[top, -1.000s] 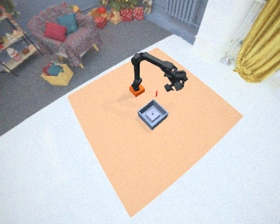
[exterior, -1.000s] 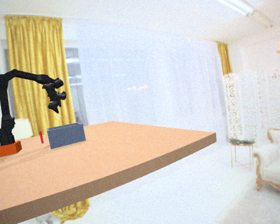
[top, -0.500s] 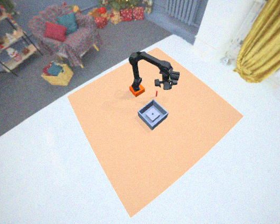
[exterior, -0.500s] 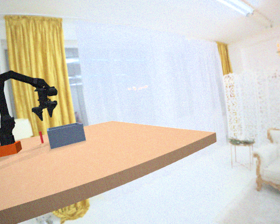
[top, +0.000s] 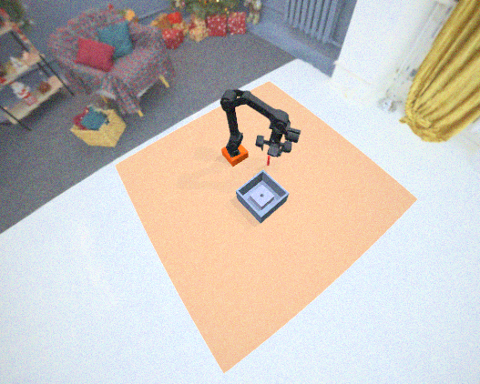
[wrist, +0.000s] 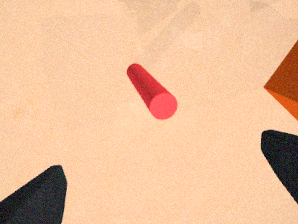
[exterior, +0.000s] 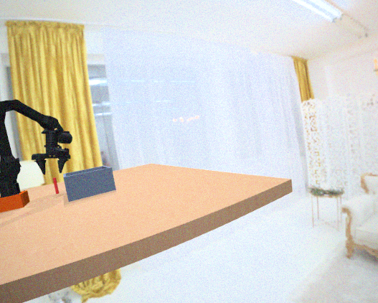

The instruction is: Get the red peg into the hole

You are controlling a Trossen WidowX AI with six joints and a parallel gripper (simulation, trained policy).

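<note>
The red peg (top: 269,160) (exterior: 56,186) (wrist: 145,90) stands upright on the table between the arm's base and the box. My gripper (exterior: 52,173) (wrist: 165,157) is open and empty, pointing down above the peg with its fingertips higher than the peg's top. In the wrist view the peg's round top lies between the two fingers sideways, but above the line of their tips. The grey-blue open box (top: 275,209) (exterior: 89,184) stands beside the peg. The pale plate (top: 256,197) at its bottom shows a small dark hole; the box walls hide the plate in the exterior view.
The arm's orange base (top: 234,156) (exterior: 10,202) (wrist: 287,75) stands on the orange-tan table (top: 302,255) (exterior: 166,204). The box walls rise around the plate on all sides. The table's edge shows in the top and exterior views.
</note>
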